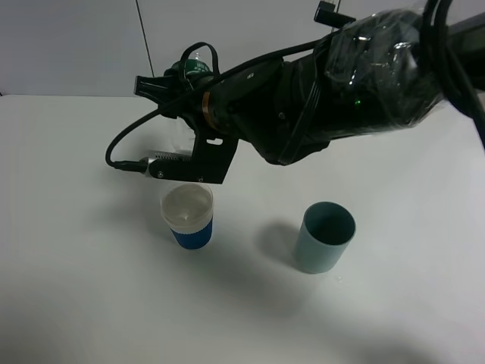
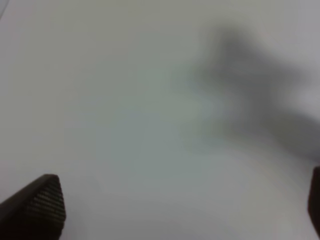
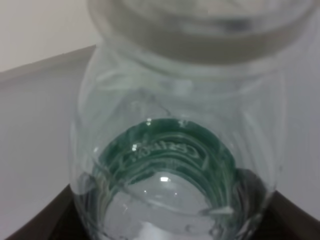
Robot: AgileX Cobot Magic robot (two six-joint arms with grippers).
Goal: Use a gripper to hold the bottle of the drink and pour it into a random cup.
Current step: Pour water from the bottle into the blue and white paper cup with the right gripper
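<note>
- The thick black arm [image 1: 333, 83] is closest to the high camera. It is wrapped in shiny clear plastic and has black cables on it. It reaches from the right side across the middle of the table [image 1: 76, 265].
- At its tip is the right gripper [image 1: 173, 82]. Its black jaws are squeezed tight on the bottle of the drink [image 1: 194, 70].
- The bottle is up in the air, not touching the table. In the high view only its dark green label shows well, and the clear part is hard to see.
- In the right wrist view the bottle [image 3: 175, 150] fills almost the whole picture. It is clear, and the green label with white letters shows through it. Dark jaws sit on both sides of it.
- The cup [image 1: 193, 235] stands upright on the table, just under the tip of the arm. It has a white rim, a white inside and a blue sleeve round its lower half.
- I cannot tell if the bottle's mouth is right over the cup.
- A plain teal cup [image 1: 324, 236] stands upright to the right of the blue one, well apart from it.
- The left gripper [image 2: 180, 205] has its two black fingers [image 2: 42, 200] spread wide. Only the white table shows between them, and it is blurry.
</note>
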